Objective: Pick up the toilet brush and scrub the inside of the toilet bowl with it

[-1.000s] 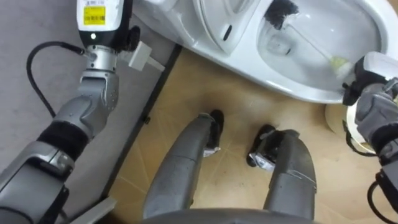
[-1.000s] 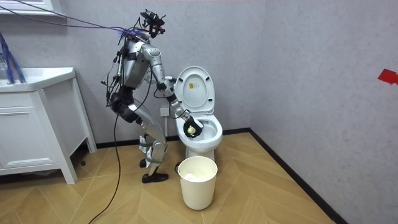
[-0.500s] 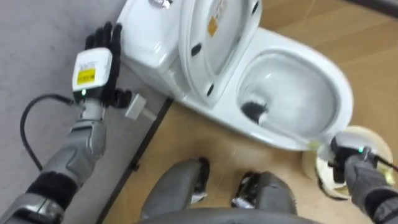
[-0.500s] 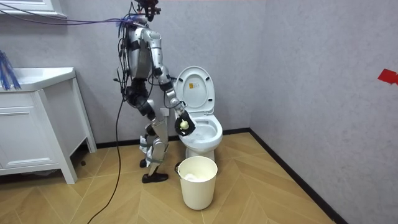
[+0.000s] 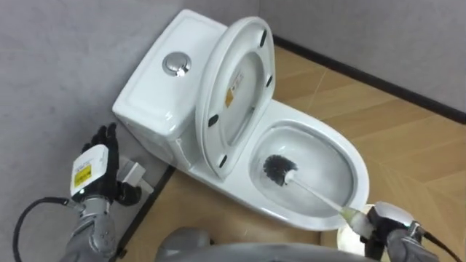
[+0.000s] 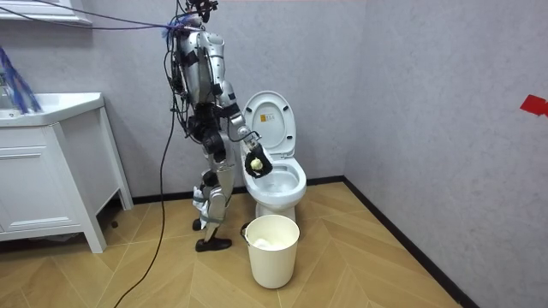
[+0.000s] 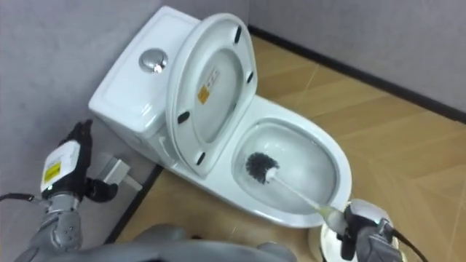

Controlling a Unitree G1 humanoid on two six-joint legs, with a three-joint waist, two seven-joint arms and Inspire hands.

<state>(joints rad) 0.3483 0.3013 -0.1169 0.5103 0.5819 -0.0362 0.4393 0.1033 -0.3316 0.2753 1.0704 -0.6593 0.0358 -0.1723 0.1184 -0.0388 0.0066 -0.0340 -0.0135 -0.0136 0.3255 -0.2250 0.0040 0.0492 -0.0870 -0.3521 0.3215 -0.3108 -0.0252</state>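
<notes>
The white toilet (image 5: 362, 175) stands before me with its lid (image 5: 237, 87) raised against the tank. A toilet brush (image 5: 279, 169) with a black bristle head rests inside the bowl. Its white handle slants down to the lower right, and its yellow-green grip ends in my right hand (image 5: 389, 224), which is shut on it. In the room view that hand (image 6: 254, 164) hangs at the bowl's near side. My left hand (image 5: 95, 171) hovers open at the lower left beside the tank, fingers straight, touching nothing.
A white bin (image 6: 274, 248) stands on the wooden floor in front of the toilet, its rim just under my right hand (image 7: 328, 246). A white cabinet (image 6: 51, 180) is at the room view's left. Grey walls close in behind the tank.
I have straightened from a forward bend to upright, so the eye views now look from higher up. My right hand drew back towards my body, the brush head staying in the bowl.
</notes>
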